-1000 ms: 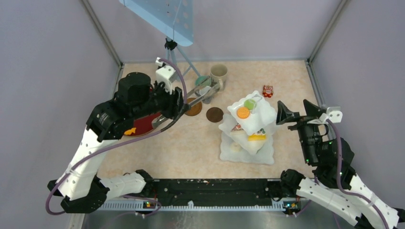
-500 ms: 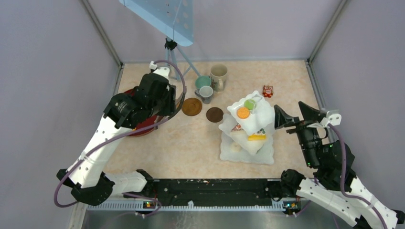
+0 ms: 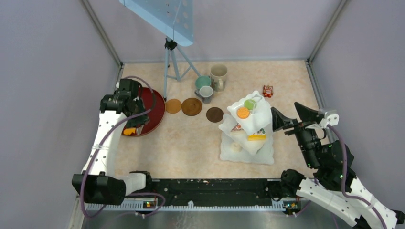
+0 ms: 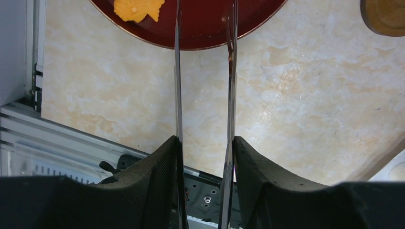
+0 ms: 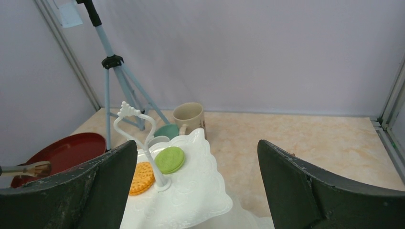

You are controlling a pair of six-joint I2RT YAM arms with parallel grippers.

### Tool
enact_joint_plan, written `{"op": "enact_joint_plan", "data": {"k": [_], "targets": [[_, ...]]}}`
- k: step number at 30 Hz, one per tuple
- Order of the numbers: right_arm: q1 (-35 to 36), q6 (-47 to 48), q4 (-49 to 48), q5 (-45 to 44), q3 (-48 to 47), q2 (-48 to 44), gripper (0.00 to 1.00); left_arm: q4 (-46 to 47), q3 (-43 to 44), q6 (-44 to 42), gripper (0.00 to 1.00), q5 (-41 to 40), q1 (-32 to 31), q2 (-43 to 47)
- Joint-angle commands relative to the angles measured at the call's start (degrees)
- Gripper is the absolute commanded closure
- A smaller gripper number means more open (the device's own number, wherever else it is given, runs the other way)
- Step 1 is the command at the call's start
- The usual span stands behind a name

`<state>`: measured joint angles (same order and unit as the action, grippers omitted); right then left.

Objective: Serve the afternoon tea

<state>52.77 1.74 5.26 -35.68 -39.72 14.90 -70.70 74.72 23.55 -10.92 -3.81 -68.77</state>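
Left gripper (image 4: pixel 204 143): fingers pressed against the outer sides of the metal tongs (image 4: pixel 177 86), gripping them. The two blades stand apart, with nothing between them. In the left wrist view both blades run up over the rim of the round dark-red tray (image 4: pixel 200 28); the left blade passes just beside a yellow fish-shaped cookie (image 4: pixel 137 7) lying on the tray. Contact between blade and cookie cannot be told.

Right gripper (image 3: pixel 285 110): jaws spread wide, holding nothing, just beside the right edge of the white three-tier stand (image 3: pixel 263 153), right of centre in the top view.

Stand contents:
- Top tier: an orange cookie (image 3: pixel 243 112) and a green macaron (image 3: pixel 249 104), side by side at the foot of the handle.
- Middle tier: a yellow cake piece (image 3: pixel 257 137).
- The other items on the lower tiers are too small to name.

Mugs are grouped at upper centre: tall beige mug (image 3: pixel 218 74), teal mug (image 3: pixel 202 82), small grey mug (image 3: pixel 206 92). All are on the table, none on a coaster.

Three brown coasters (image 3: pixel 191 106) lie in a row between tray and stand, all bare. A small red-and-white piece (image 3: pixel 268 90) lies on the table above the stand.
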Motion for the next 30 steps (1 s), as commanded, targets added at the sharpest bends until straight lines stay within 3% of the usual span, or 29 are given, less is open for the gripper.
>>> {"op": "enact_joint_plan", "data": {"k": [1,15,30], "targets": [[0.58,-0.16,-1.17,1.14,0.70,-1.52,0.06,-1.09,0.12,3.31,0.48,0.40,2.66,1.46],[0.64,0.21,-1.84,2.02,2.11,-3.71,0.06,0.88,-3.30,19.63,0.46,-0.45,8.34,3.17],[1.19,0.90,-1.92,0.83,2.52,-4.13,0.06,4.15,-8.89,25.19,0.44,0.64,14.37,2.71]]}}
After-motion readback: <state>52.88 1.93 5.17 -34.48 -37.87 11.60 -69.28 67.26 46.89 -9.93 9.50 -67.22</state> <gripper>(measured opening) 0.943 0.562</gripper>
